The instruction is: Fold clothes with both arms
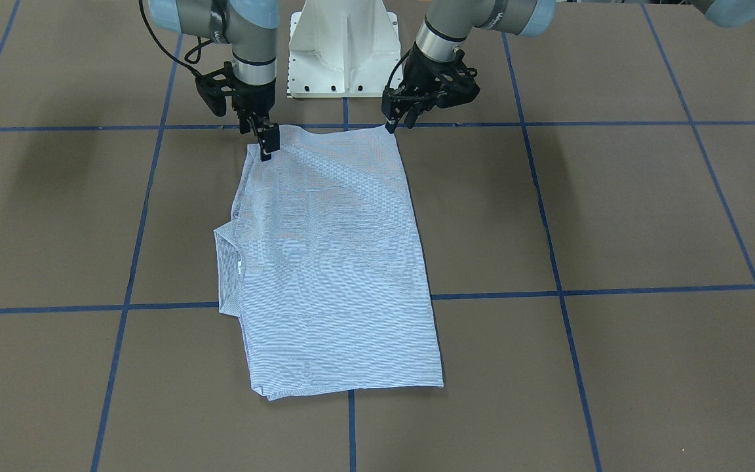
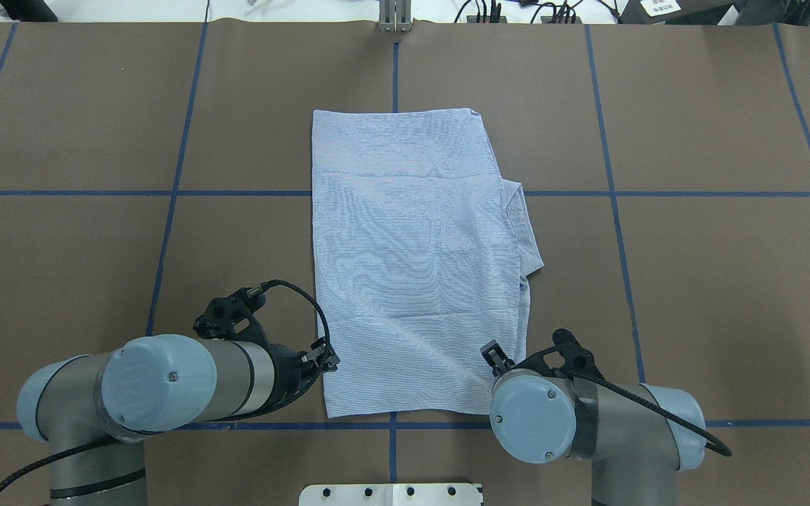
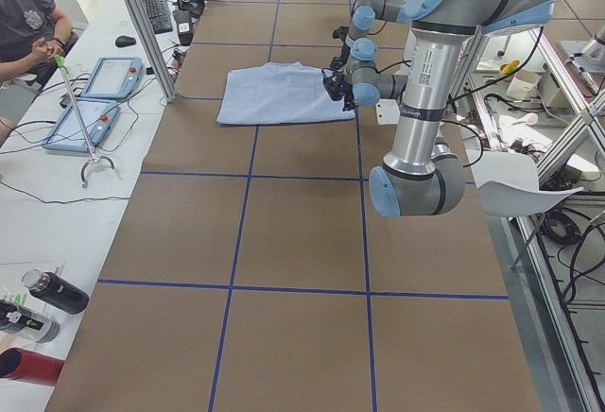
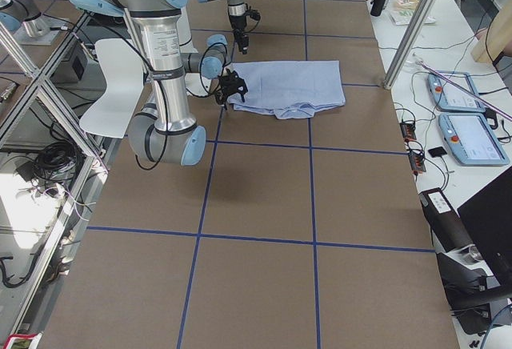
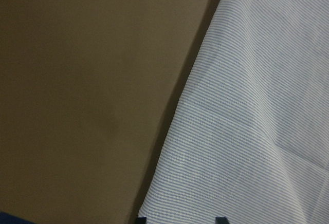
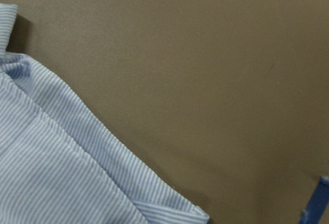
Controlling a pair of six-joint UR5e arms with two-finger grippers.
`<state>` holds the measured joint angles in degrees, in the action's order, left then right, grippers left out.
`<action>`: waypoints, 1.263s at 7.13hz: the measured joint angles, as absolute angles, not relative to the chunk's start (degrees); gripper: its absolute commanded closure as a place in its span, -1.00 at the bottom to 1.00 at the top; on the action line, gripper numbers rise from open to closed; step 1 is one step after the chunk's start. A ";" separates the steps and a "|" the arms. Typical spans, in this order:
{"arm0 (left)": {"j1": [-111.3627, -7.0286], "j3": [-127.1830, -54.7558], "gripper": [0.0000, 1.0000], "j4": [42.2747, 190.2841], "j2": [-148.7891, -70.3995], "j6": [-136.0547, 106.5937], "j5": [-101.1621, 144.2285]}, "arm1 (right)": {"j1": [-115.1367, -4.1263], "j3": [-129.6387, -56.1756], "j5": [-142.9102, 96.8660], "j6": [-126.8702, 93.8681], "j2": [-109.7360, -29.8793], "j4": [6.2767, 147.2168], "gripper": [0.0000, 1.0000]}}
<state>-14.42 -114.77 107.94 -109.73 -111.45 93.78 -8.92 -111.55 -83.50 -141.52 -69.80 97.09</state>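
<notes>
The sleeves, buttons and pocket of the shirt (image 2: 412,267) are lying folded out of sight. Only a plain striped panel is showing, with the collar (image 2: 526,232) poking out of its right edge in the overhead view. The right gripper (image 1: 266,145) is showing edge-on at the upper left of the front-facing view, its tips sitting at one of the shirt's corners nearest the robot. The overhead view is partly hiding it behind its own wrist and its wrist camera is catching no fingers, but it is spread wide open. The left gripper (image 1: 398,123) is sitting at the other near-robot corner, at the upper centre of the front-facing view. Its wrist camera is cutting off all but two dark fingertips (image 5: 221,219) at the bottom edge, which are standing apart with striped cloth between them, so the jaws are reading as spread. The shirt is lying flat in the middle of the table (image 2: 693,281) as a long rectangle. Its long axis is running top to bottom in the overhead view, and the collar is pointing to the frame's right.
</notes>
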 measured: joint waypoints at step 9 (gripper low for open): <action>-14.52 -118.49 -0.09 104.39 -109.74 -111.45 93.78 | -9.10 -111.52 -83.70 -141.33 -69.37 97.04 1.00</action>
